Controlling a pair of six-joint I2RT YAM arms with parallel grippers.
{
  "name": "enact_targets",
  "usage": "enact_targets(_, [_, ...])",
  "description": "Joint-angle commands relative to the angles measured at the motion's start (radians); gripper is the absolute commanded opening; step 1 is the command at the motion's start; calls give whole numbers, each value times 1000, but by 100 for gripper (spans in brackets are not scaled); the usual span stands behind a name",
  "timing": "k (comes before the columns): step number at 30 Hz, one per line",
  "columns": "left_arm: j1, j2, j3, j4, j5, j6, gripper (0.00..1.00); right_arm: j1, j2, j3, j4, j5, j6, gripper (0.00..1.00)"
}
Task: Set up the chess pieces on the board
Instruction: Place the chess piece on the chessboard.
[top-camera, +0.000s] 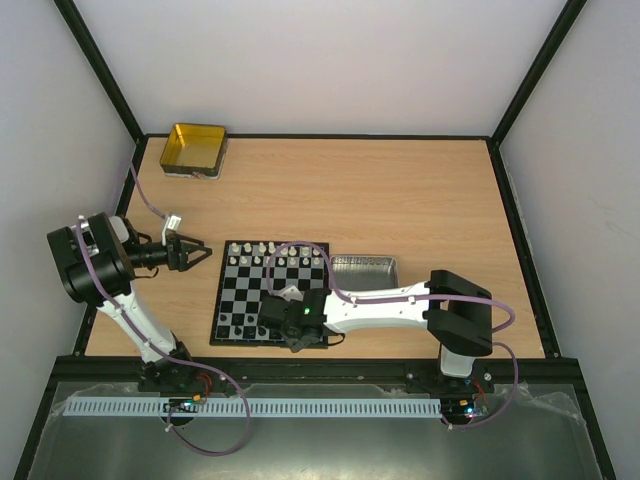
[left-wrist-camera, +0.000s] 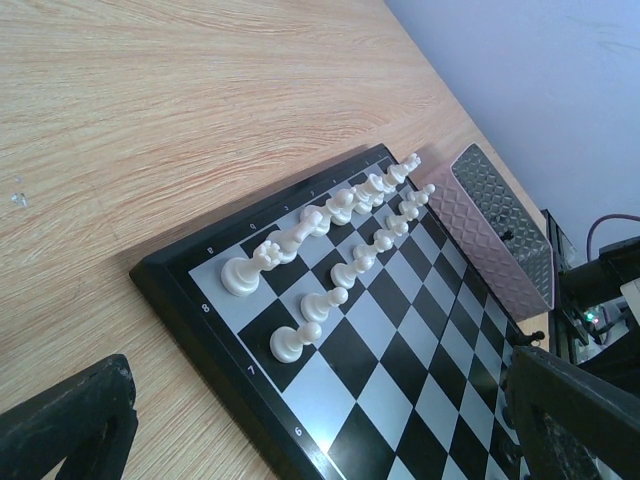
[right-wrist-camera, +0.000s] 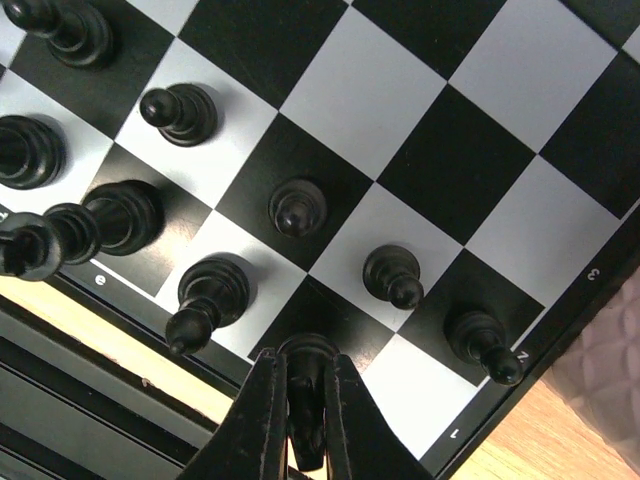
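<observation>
1. My right gripper (right-wrist-camera: 303, 372) is low over the near edge of the board (top-camera: 245, 292), jaws clamped on a black chess piece (right-wrist-camera: 305, 430) that stands upright between my fingers (right-wrist-camera: 258, 420).
2. The piece sits over a dark back-rank square, next to the corner. I cannot tell whether its foot touches the square (my own fingers hide it).
3. On the board, white pieces (left-wrist-camera: 330, 215) fill two rows at the far edge. At the near edge, black pawns (right-wrist-camera: 297, 208) run in a line just ahead of my piece, with black back-rank pieces (right-wrist-camera: 205, 295) beside it. The pale corner square (right-wrist-camera: 425, 400) shows bare.
4. My left gripper (top-camera: 200, 253) hovers above the table (top-camera: 400, 200) just off the board's left side, jaws wide apart and holding nothing.
5. My judgement of the step: I am seating one of the last black back-rank pieces, so the setup is nearly done.
6. The next move calls for a straight descent, then a narrow release so my fingers miss the pawn ahead and the neighbouring piece. The corner then wants its piece, and I see a black one still in the silver tray.
</observation>
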Motion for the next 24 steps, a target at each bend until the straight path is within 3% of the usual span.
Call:
enact_targets(1, [8,11,13,-19,39,47,100,-2,13,-17,8,-8,9,5])
enact_targets(24, [9,19,19,-40,42,71,100,-21,12,-21,5,-8,3,12])
